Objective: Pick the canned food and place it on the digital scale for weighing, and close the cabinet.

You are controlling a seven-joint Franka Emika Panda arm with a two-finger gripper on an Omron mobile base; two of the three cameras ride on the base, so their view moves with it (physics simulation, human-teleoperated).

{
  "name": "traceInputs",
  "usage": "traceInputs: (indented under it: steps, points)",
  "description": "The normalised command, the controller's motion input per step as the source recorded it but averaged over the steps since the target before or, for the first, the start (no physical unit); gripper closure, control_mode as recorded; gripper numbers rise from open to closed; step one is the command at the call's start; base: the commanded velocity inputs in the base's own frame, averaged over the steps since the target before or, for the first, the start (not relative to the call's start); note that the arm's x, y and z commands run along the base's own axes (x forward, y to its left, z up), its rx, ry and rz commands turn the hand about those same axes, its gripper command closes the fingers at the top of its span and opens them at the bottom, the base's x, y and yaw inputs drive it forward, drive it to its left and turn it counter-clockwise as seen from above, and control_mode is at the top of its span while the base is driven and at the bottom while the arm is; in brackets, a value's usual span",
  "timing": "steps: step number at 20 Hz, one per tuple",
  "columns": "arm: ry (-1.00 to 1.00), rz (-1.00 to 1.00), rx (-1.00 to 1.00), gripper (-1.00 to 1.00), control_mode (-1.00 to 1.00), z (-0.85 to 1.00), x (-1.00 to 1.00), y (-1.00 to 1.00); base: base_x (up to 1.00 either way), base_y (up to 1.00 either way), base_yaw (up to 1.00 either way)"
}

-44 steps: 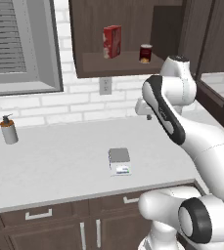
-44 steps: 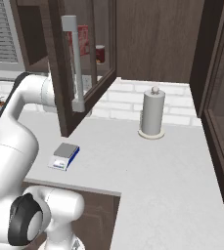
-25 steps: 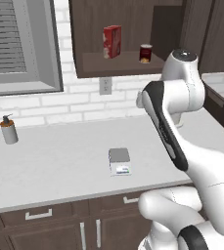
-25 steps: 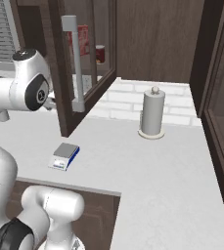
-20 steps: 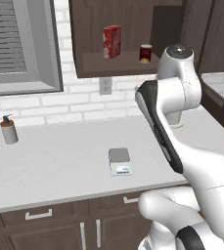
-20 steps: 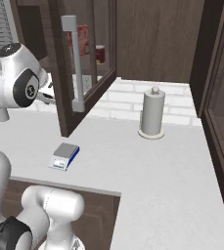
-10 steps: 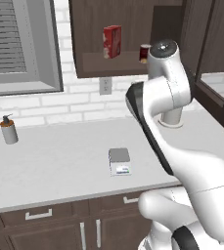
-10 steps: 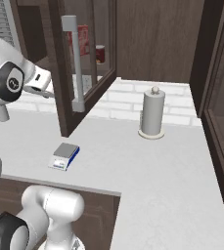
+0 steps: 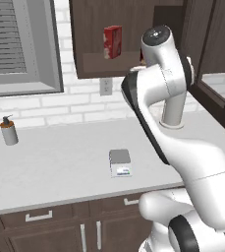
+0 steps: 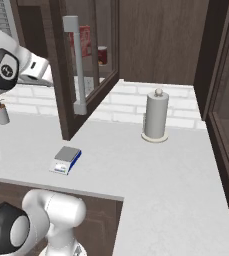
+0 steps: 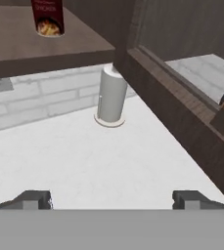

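One pale tabletop (image 9: 55, 167) runs under a white brick wall, carrying one digital scale (image 9: 120, 162) near its front edge, one paper-towel roll (image 10: 155, 117) behind and right of the scale, and one soap bottle (image 9: 8, 131) far left. Above the scale, the cabinet (image 10: 68, 60) stands open, its door reaching over the tabletop, with one canned food (image 10: 102, 55) beside one red box (image 9: 112, 41) on the shelf. The gripper (image 11: 111, 199) hangs with jaws wide apart, holding nothing.
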Motion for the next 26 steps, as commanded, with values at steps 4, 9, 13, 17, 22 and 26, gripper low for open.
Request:
traceInputs:
  steps: [4,9,13,17,22,26]
  points:
    - [-0.08,-0.03,-0.02,-1.0,-1.0,0.33,0.32,0.0,0.0,0.0,0.0]
    - [-0.09,-0.01,-0.01,-1.0,-1.0,0.22,0.37,0.0,0.0,0.0,0.0]
    - [-0.08,-0.01,0.0,-1.0,-1.0,0.14,0.4,0.0,0.0,0.0,0.0]
    - [-0.11,0.0,0.0,-1.0,-1.0,0.25,0.35,0.0,0.0,0.0,0.0]
    - [-0.06,-0.01,0.0,-1.0,-1.0,0.16,0.35,0.0,0.0,0.0,0.0]
    - [-0.05,0.0,0.0,-1.0,-1.0,0.0,0.49,0.0,0.0,0.0,0.0]
